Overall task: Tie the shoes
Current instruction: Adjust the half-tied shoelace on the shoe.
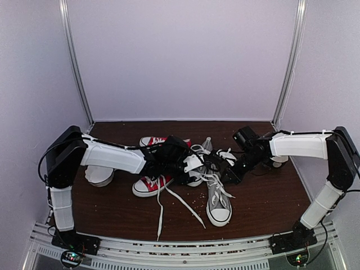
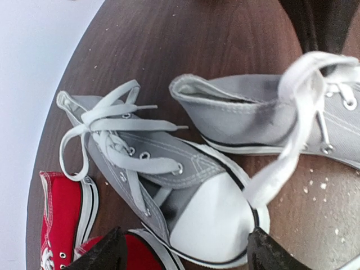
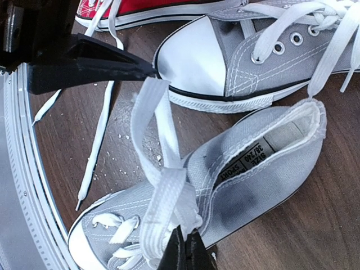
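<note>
**Left end effector (image 2: 185,239) spread, right end effector (image 3: 183,250) pinching a lace (image 3: 164,202): tying unfinished**

Your left end effector hangs over the toe cap of the far grey shoe (image 2: 169,174). Its fingers are wide apart with nothing gripped. Your right end effector has its fingers pressed together on a raised loop of lace coming off the near grey shoe (image 1: 219,205). The top of that loop sits just beside a left finger, and contact cannot be confirmed.

Progress. Both grey shoes lie close together at mid-worktop (image 1: 270,202), between the two arms. The far one carries loops across its tongue that look like a loose bow; whether it is drawn tight cannot be told. The near one is judged not tied, with one loop formed and no knot visible. Left to do: wrap, pull through, tighten, then check the far bow.

Clearances. The red shoes (image 1: 151,184) crowd your left side, and a trailing lace (image 1: 160,216) runs from them toward the rail (image 1: 185,247). The near grey shoe's toe points at that edge with little worktop to spare. Open room lies to the front right, and the rear wall (image 1: 180,56) is well apart. The two end effectors sit near each other, so pulls are best directed outward.
</note>
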`<control>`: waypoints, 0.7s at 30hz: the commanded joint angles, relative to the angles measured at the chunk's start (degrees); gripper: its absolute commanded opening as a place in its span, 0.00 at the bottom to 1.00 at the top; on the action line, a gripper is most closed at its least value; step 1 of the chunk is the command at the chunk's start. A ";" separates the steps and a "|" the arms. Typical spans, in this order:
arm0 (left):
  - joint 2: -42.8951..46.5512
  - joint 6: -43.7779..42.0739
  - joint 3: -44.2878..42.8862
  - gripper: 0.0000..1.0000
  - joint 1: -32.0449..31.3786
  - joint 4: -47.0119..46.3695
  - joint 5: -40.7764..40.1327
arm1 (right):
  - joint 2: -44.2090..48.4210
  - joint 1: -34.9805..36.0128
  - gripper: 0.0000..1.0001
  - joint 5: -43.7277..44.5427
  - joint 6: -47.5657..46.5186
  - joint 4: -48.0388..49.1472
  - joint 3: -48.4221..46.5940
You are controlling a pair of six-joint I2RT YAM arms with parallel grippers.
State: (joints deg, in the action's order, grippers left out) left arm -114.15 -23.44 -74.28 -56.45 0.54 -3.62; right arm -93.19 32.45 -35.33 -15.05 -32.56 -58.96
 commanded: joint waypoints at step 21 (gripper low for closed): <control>-2.11 -10.32 -0.05 0.31 -4.64 -5.25 10.42 | -0.12 0.08 0.00 -0.63 -0.65 -0.23 -1.08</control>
State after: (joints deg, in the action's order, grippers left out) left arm -113.75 -32.36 -70.28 -61.58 -2.90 9.17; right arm -93.19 32.45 -35.75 -15.07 -32.56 -59.02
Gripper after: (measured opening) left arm 0.290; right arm 0.007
